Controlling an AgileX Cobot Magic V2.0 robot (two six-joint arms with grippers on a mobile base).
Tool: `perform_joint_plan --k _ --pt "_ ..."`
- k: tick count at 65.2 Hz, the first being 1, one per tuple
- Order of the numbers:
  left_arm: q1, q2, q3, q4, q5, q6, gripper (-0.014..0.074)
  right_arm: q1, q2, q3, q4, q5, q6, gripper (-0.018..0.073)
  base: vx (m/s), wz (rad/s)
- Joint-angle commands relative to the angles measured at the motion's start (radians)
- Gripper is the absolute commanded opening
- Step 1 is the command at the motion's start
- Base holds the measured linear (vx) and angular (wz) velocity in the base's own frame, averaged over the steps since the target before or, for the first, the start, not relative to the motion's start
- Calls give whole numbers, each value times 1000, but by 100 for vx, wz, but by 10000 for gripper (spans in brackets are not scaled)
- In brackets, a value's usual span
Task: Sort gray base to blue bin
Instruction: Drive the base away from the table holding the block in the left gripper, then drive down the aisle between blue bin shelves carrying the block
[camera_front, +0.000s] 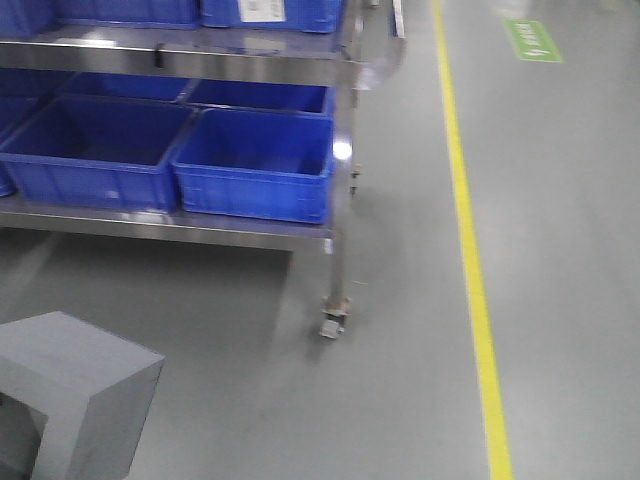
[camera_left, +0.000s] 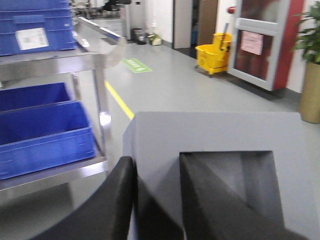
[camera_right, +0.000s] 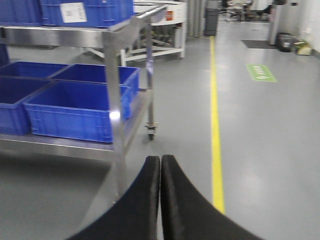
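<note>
- L gripper (camera_left: 157, 167): grasping the gray base (camera_left: 210, 132). One dark finger sits outside its wall and the other down in the square recess, w/ the wall pinched btw them.
- Gray base in front view: 7 o'clock of frame, close to cam, not in any bin and well apart from the rack.
- R gripper (camera_right: 160, 161): clenched, fingers touching, nothing btw them.
- Blue bin (camera_front: 255, 165): on lower shelf of steel rack (camera_front: 200, 230), at the rack's corner end, approx 1 o'clock from the base in front view.
- Second blue bin (camera_front: 90, 150): just beside the first, at its 9 o'clock. More blue bins sit behind and on the upper shelf.
- Caster (camera_front: 332, 322) under the rack's corner leg, on gray floor.
- Yellow floor line (camera_front: 470, 270): runs 12 to 6 o'clock, at 3 o'clock of the rack.
- L wrist view: yellow mop bucket (camera_left: 212, 55) at 1 o'clock, far off.
- All views somewhat blurred.
</note>
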Motion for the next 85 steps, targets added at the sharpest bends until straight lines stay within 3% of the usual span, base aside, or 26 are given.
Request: perform_joint_plan --k 1,85 --pt "-5 8 -30 -16 -104 -5 -6 -5 -11 14 -6 -75 -5 -9 35 52" --pt "-5 8 -30 -17 -104 -5 -6 -5 -11 14 -6 -75 -5 -9 28 86"
